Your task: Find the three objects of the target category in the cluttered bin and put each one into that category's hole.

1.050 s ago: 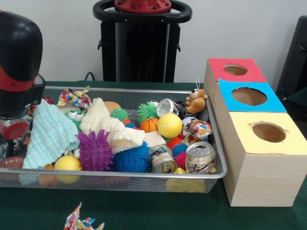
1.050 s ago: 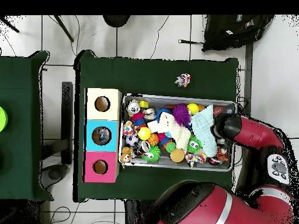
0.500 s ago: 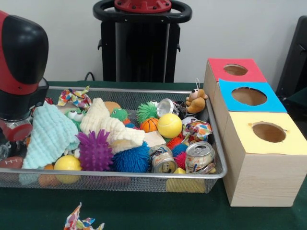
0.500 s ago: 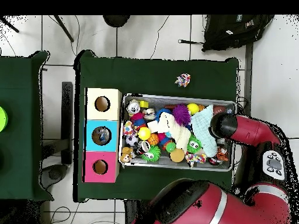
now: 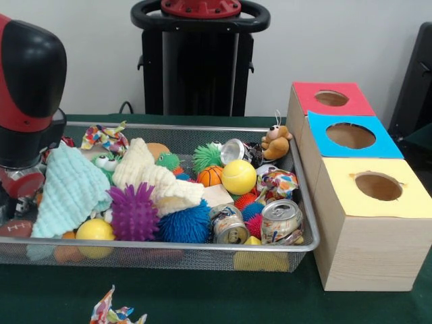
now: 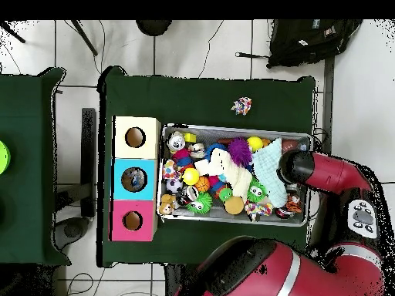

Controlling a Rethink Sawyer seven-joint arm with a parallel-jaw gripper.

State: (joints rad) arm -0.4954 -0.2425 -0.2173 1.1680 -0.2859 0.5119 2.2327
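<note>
Arm (image 5: pixel 27 88) low over the bin's (image 5: pixel 305 202) end, by the towel (image 5: pixel 67 189) — gripper's grip probably hidden, cannot tell.

You have three holed boxes (image 5: pixel 368 196), three crushed cans (image 5: pixel 281 221), two yellow balls (image 5: pixel 239 177) and two pale cloths (image 5: pixel 71 189).

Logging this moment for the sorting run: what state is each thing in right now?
Hand: low at the bin's end, open or shut unclear.
Mesh bin: crammed with toys.
Two cans: crushed, lying in the bin.
Mint cloth: crumpled, draped over toys.
Blue-topped box: something inside its hole.
Yellow-topped box: hole's edge ragged.
</note>
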